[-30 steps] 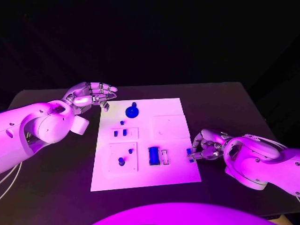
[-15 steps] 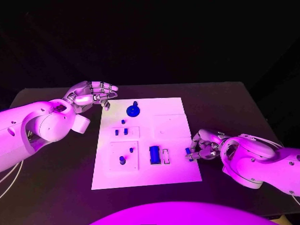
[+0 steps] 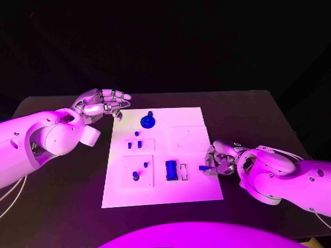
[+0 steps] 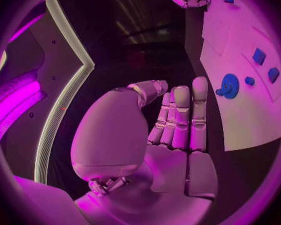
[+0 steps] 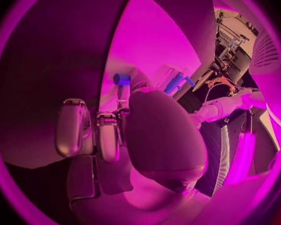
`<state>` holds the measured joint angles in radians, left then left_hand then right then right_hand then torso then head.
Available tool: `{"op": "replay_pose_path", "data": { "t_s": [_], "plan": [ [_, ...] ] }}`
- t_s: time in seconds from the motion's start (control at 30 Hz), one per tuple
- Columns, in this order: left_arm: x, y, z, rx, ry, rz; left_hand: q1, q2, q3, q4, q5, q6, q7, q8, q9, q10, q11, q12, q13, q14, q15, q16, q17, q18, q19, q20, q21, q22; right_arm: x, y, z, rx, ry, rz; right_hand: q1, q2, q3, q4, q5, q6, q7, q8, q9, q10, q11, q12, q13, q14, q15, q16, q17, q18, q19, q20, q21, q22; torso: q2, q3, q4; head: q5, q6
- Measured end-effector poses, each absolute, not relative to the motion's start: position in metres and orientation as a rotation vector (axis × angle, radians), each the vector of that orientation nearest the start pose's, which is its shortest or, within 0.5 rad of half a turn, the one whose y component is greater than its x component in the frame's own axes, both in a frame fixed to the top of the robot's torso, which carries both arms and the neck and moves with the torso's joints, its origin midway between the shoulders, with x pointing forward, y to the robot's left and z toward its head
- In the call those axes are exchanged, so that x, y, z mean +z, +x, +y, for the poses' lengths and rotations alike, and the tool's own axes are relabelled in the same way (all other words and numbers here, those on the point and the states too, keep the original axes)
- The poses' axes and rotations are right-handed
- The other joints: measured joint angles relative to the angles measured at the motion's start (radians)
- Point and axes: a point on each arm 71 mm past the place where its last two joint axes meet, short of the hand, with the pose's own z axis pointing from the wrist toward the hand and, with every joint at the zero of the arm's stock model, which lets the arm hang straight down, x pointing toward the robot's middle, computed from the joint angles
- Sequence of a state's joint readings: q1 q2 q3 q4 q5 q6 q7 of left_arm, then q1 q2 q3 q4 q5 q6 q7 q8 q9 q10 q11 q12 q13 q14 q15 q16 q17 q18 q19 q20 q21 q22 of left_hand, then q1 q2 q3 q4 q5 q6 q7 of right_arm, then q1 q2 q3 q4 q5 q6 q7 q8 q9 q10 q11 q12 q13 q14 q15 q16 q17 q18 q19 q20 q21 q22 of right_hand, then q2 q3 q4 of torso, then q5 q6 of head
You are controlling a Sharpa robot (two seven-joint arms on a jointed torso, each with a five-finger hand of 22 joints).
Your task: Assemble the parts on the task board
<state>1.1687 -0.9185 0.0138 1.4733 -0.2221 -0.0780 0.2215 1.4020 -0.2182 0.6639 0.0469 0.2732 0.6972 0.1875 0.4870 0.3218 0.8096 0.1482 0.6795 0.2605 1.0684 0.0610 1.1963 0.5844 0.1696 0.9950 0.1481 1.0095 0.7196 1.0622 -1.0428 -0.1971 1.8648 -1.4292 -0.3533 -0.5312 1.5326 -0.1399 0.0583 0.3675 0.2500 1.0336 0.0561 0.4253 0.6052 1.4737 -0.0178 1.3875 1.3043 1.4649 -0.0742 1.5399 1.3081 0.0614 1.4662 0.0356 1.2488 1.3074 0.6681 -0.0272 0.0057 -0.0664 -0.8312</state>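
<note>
No writing, label, brand mark, number or sign can be read anywhere — not on the white task board [image 3: 161, 155], not on the blue parts [image 3: 170, 170] standing in it, not on the black bench [image 3: 262, 119], and not on either arm's casing. The board's face carries plain raised frames and recesses — none bears a legible mark.
</note>
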Motion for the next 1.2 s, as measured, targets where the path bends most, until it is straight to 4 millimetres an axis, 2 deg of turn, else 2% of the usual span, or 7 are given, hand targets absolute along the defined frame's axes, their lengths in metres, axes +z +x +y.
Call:
{"op": "replay_pose_path", "data": {
  "t_s": [0.1,0.23,0.33,0.43,0.53,1.03,1.2],
  "plan": [
    [-0.185,0.491,0.247,-1.489,-0.951,1.678,0.000,0.000,0.000,0.000,0.000,0.000,0.000,0.000,0.000,0.000,0.000,0.000,0.000,0.000,0.000,0.000,0.000,0.000,0.000,0.000,0.000,0.000,-0.273,0.364,-0.221,0.407,0.109,2.048,0.005,-0.005,0.043,0.040,0.000,0.000,0.000,0.000,0.000,-0.004,0.004,0.000,0.004,0.000,0.000,0.000,0.000,0.000,0.000,0.000,0.000,0.000,0.000,-0.0006,-0.0005,0.000,0.002],
    [-0.185,0.491,0.247,-1.489,-0.951,1.678,0.000,0.000,0.000,0.000,0.000,0.000,0.000,0.000,0.000,0.000,0.000,0.000,0.000,0.000,0.000,0.000,0.000,0.000,0.000,0.000,0.000,0.000,-0.272,0.362,-0.220,0.412,0.110,2.048,-0.012,-0.023,0.114,0.039,0.000,-0.002,0.002,0.005,0.001,-0.004,0.004,0.000,0.004,0.000,0.000,0.000,0.000,0.000,0.000,0.000,0.000,0.000,0.000,0.0000,-0.0005,0.001,0.004],
    [-0.185,0.491,0.247,-1.489,-0.951,1.679,0.000,0.000,0.000,0.000,0.000,0.000,0.000,0.000,0.000,0.000,0.000,0.000,0.000,0.000,0.000,0.000,0.000,0.000,0.000,0.000,0.000,0.000,-0.272,0.361,-0.220,0.416,0.127,2.052,-0.034,-0.044,0.173,0.012,0.000,-0.001,0.001,0.011,-0.002,-0.004,0.004,0.000,0.004,0.000,0.000,0.000,0.000,0.000,0.000,0.000,0.004,0.000,0.000,0.0007,-0.0005,0.002,0.004],
    [-0.185,0.491,0.247,-1.488,-0.951,1.679,0.000,0.000,0.000,0.000,0.000,-0.005,0.000,0.006,0.000,0.000,0.000,0.006,-0.001,0.000,0.000,0.000,0.000,0.000,0.000,0.000,0.000,-0.001,-0.271,0.359,-0.219,0.430,0.153,2.061,-0.054,-0.050,0.212,-0.003,0.000,0.001,-0.002,0.015,-0.125,-0.004,0.004,0.000,0.004,0.000,0.000,0.000,0.000,0.000,0.000,0.000,0.009,0.001,0.000,0.0007,-0.0009,0.002,0.004],
    [-0.186,0.491,0.247,-1.488,-0.951,1.679,-0.004,0.004,0.000,0.000,0.000,-0.007,0.000,0.009,-0.002,0.000,0.000,0.009,-0.002,0.000,0.000,0.000,0.000,0.000,0.000,0.000,0.000,-0.001,-0.269,0.358,-0.217,0.443,0.178,2.072,-0.068,-0.046,0.246,-0.024,0.000,0.001,-0.002,0.015,-0.164,-0.004,0.004,0.004,0.004,0.000,0.000,0.000,0.000,0.000,0.000,0.000,0.012,0.001,0.000,0.0007,-0.0011,0.002,0.003],
    [-0.186,0.491,0.244,-1.493,-0.950,1.687,-0.004,0.004,0.000,0.000,0.000,-0.007,0.000,0.009,-0.002,0.000,0.000,0.009,-0.002,0.000,0.000,0.000,0.000,0.000,0.000,0.000,0.000,-0.001,-0.264,0.356,-0.194,0.547,0.332,2.159,-0.150,-0.043,0.326,-0.049,-0.001,-0.007,0.000,0.032,-0.161,-0.007,0.000,0.016,0.003,0.000,0.000,0.000,0.000,0.000,0.000,0.000,0.026,0.001,0.001,0.0001,-0.0004,0.002,0.004],
    [-0.186,0.491,0.243,-1.494,-0.950,1.689,-0.004,0.004,0.000,0.000,0.000,-0.007,0.000,0.009,-0.002,0.000,0.000,0.009,-0.002,0.000,0.000,0.000,0.000,0.000,0.000,0.000,0.000,-0.001,-0.268,0.356,-0.187,0.568,0.369,2.183,-0.171,-0.048,0.366,-0.078,-0.003,-0.011,0.003,0.032,-0.161,-0.007,0.000,0.016,0.003,0.000,0.000,0.000,0.000,0.000,0.000,0.000,0.026,0.001,0.001,0.0001,-0.0006,0.004,0.004]
  ]
}}
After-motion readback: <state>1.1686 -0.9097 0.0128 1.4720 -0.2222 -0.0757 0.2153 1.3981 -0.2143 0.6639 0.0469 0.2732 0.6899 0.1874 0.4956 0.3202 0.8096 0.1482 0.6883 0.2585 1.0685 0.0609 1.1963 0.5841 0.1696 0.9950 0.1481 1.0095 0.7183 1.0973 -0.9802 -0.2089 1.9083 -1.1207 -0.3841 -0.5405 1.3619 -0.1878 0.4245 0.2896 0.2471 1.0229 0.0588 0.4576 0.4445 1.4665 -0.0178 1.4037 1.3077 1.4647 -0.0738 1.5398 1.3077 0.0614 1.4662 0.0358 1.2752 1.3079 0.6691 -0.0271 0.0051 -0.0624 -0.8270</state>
